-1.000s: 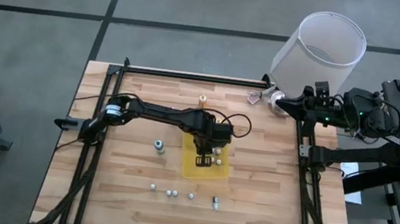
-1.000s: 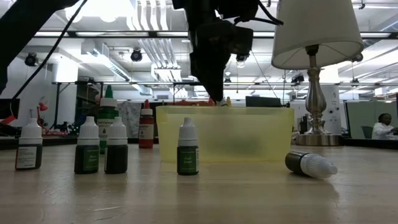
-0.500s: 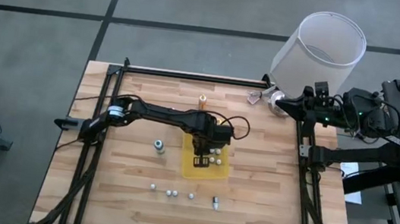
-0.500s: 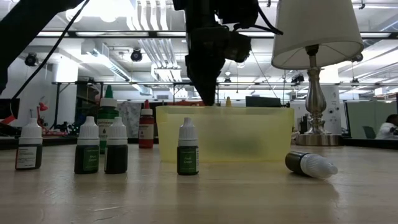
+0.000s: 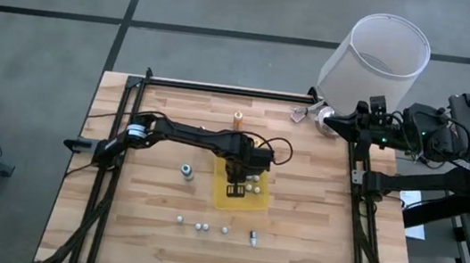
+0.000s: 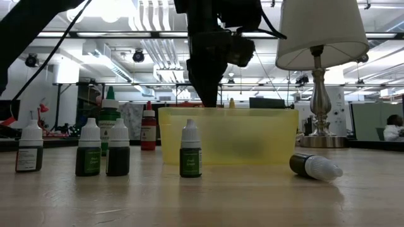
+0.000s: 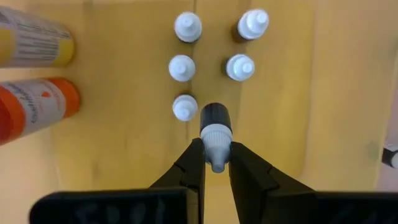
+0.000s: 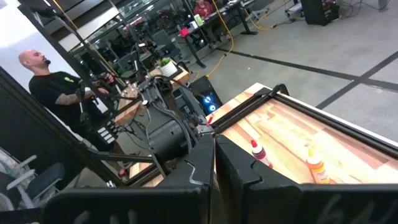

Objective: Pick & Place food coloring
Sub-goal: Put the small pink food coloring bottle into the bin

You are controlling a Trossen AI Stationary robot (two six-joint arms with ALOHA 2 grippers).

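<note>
My left gripper (image 7: 216,163) points down over the yellow tray (image 5: 253,204) and is shut on a small dark food coloring bottle (image 7: 216,115) with a white cap. In the low view its fingers reach down to the tray's rim (image 6: 227,110). Several white-capped bottles (image 7: 185,67) stand upright on the tray floor just past the held one. A yellow bottle (image 7: 31,45) and an orange bottle (image 7: 37,109) stand upright behind the tray. My right gripper (image 8: 212,167) is shut and parked off the table's far right corner. My left gripper pinches the bottle's white cap (image 7: 216,140) between its two fingers, coming from above and pointing down. The dark body hangs below the fingers inside the tray, beside an upright bottle (image 7: 185,107). Whether its base touches the tray floor, I cannot tell.
More small bottles stand on the wood near the front edge (image 5: 198,226) (image 6: 190,149) (image 6: 88,148), and one lies on its side (image 6: 315,166). A green bottle (image 5: 186,171) stands left of the tray and an orange one (image 5: 239,117) behind it. A lamp (image 6: 319,63) stands at the far right.
My left gripper has shifted slightly toward the table's left over the tray and dipped a little, still shut on the bottle.
</note>
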